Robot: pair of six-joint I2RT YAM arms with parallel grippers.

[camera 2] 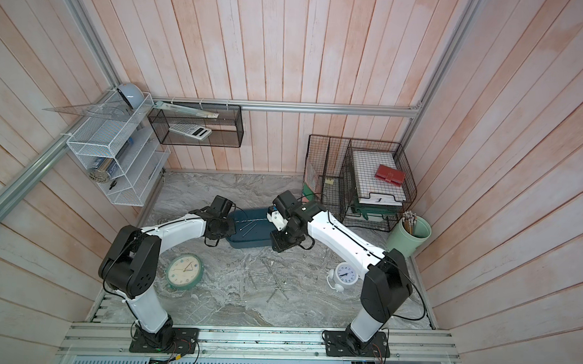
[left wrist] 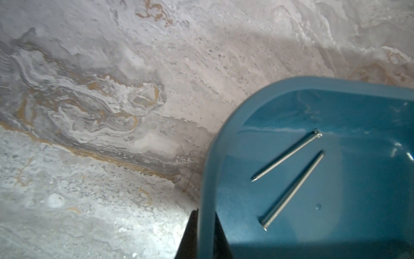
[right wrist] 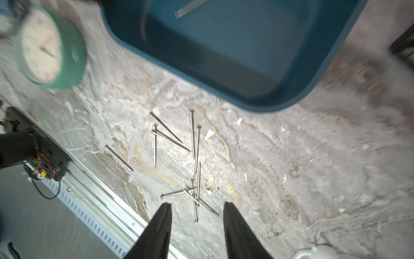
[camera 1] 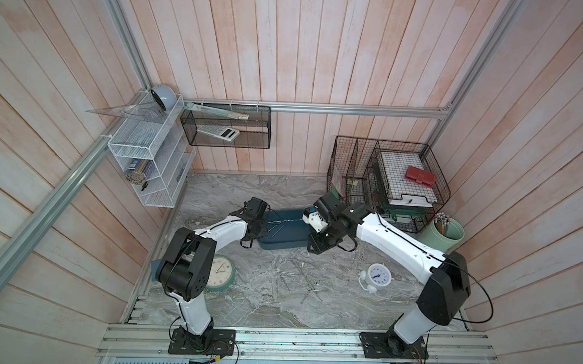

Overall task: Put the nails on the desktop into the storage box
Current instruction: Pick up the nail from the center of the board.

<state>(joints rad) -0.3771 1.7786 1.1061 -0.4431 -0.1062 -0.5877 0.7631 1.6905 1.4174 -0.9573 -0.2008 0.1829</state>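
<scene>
Most of the nails point(right wrist: 192, 134) lie loose and crisscrossed on the marble worktop point(camera 1: 328, 309), in front of the storage box point(camera 1: 280, 246). They are between the green round clock point(camera 1: 220, 272), which lies face up, and the white alarm clock point(camera 1: 377, 276). On the floor of the teal box rest two more nails point(left wrist: 286, 155), near each other but not touching. We see the left claw point(left wrist: 206, 213) clamped on the box's rim at its left end, with one dark finger outside the wall and one inside. The right claw point(right wrist: 197, 203) hangs above the worktop just by the box's right front corner. Its fingers are spread with nothing between them, and it points toward the scattered nails.
</scene>
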